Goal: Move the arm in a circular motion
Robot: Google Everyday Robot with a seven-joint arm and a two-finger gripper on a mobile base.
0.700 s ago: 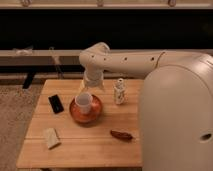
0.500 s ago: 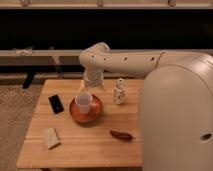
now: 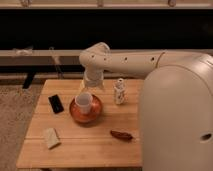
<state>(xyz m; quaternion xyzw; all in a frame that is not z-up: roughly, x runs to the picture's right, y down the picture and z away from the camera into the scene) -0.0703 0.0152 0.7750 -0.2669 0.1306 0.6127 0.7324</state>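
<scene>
Camera view: cream-white arm (image 3: 125, 61) bends, pincer (image 3: 88, 89) above white cup (image 3: 84, 103).

One high camera looks down along the arm (image 3: 130, 61) to its jaws over the nearby table (image 3: 90, 146).

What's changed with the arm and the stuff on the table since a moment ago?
Nothing visibly moved. The arm holds the same bend, with its gripper hanging just above the white cup in the orange bowl. Nothing was taken hold of or let go. The black phone, small bottle, brown piece and pale block lie where they were.
</scene>
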